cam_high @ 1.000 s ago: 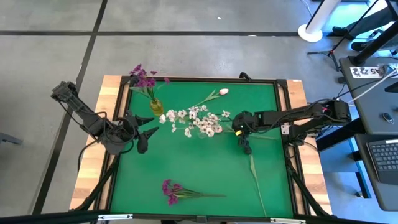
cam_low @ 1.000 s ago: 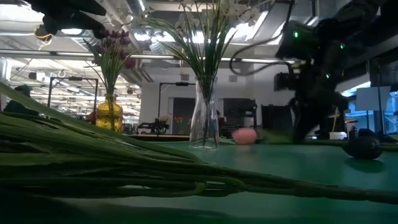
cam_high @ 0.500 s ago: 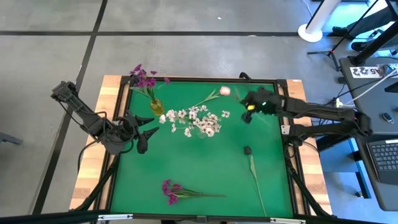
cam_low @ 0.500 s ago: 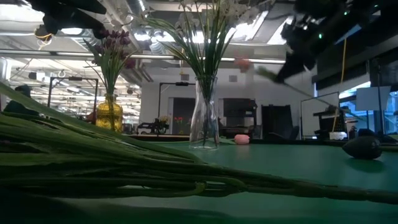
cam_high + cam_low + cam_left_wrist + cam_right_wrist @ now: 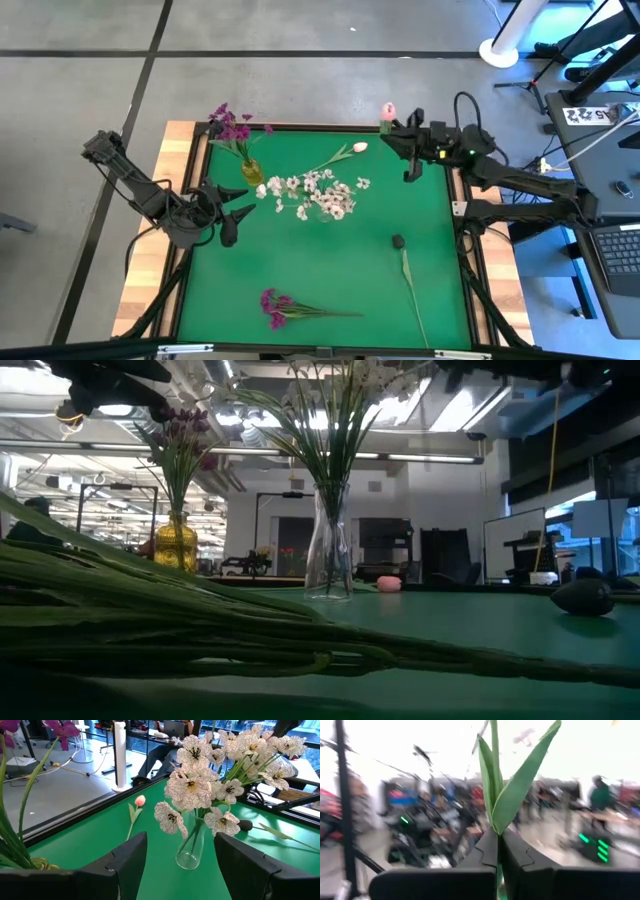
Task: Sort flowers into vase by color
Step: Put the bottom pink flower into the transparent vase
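My right gripper (image 5: 396, 131) is raised over the table's far right corner, shut on a pink-bud flower whose bud (image 5: 389, 109) sticks out past the far edge. A second pink-bud flower (image 5: 345, 152) lies flat on the green mat. White flowers stand in a clear vase (image 5: 192, 846), purple ones in a yellow vase (image 5: 251, 171). A loose purple flower (image 5: 285, 306) and a leafy stem (image 5: 411, 287) lie near the front edge. My left gripper (image 5: 243, 212) hangs open to the left of the clear vase. My right gripper pinches the flower's green stem (image 5: 496, 833) between its two fingers, just below where the leaves fork. The fingers come from the table's right side, tilted slightly upward. The flower is lifted clear of the table, its leaves and bud rising beyond the fingertips.
A small dark object (image 5: 397, 241) lies on the mat right of centre. The mat's raised black frame (image 5: 330, 128) runs along the far edge. Open green mat (image 5: 300, 260) lies between the vases and the front flowers. Long stems (image 5: 200, 630) fill the low view's foreground.
My right gripper has risen from the mat right of the clear vase and swung toward the far right corner, tipping from pointing down to slightly above level. The pink-bud flower has come up with it, lifted clear of the table.
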Available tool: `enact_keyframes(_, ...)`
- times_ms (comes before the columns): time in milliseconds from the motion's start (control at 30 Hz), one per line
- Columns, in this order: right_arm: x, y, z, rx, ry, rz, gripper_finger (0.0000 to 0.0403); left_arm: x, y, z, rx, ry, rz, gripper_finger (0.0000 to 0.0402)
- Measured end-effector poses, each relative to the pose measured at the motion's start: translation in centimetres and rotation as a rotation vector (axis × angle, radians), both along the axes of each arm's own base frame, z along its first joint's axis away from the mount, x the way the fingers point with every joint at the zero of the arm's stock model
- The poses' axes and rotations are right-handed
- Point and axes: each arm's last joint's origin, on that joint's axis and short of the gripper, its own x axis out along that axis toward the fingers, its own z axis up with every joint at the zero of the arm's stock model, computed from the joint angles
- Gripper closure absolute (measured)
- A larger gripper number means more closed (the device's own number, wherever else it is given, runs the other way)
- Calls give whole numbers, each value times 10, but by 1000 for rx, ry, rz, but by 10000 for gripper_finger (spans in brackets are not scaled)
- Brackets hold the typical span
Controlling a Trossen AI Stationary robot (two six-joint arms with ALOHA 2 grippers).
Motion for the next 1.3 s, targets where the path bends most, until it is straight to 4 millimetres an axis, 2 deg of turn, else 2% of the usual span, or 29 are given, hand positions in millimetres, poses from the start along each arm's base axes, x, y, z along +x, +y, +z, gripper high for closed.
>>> enact_keyframes(100,13,-4,-1,11,-94,91,401,0,0,0,0,0,0,175)
enact_keyframes(300,40,-13,-16,-23,-189,190,401,0,0,0,-5,-6,0,175)
enact_keyframes(633,62,-20,-34,49,-273,319,402,0,0,0,-7,-4,-4,175)
enact_keyframes(767,68,-15,-30,55,-289,369,402,0,0,0,-6,-3,-4,175)
enact_keyframes(1000,76,7,-21,32,-306,469,402,0,0,0,-6,-2,-5,175)
enact_keyframes(1167,87,17,-30,20,-274,474,402,0,0,0,-6,-3,-5,175)
enact_keyframes(1300,97,17,-43,32,-236,460,402,0,0,0,-7,-3,-5,175)
